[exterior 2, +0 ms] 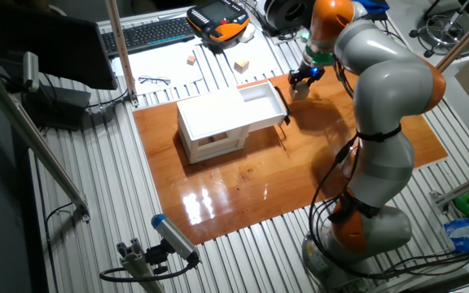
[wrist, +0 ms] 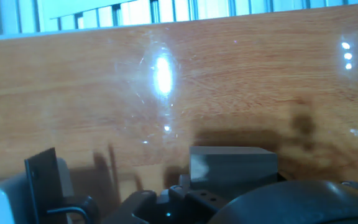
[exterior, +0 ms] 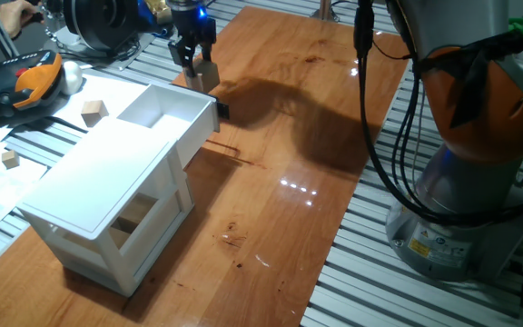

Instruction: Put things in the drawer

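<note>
The pincer pinches a wooden cube near the worktop's far edge — lifted to carry. The drawer stands pulled out just beside it, ready to receive it.

Bright overhead light; glare on table; hand view blurred, washed out.

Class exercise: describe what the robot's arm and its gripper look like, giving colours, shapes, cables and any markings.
The arm is built of rounded silver-grey segments with orange bands at the joints. Black cables hang along it. A label sticker sits on its grey base; the text is too small to read. The gripper is dark with short black fingers, below a blue-lit wrist.
</note>
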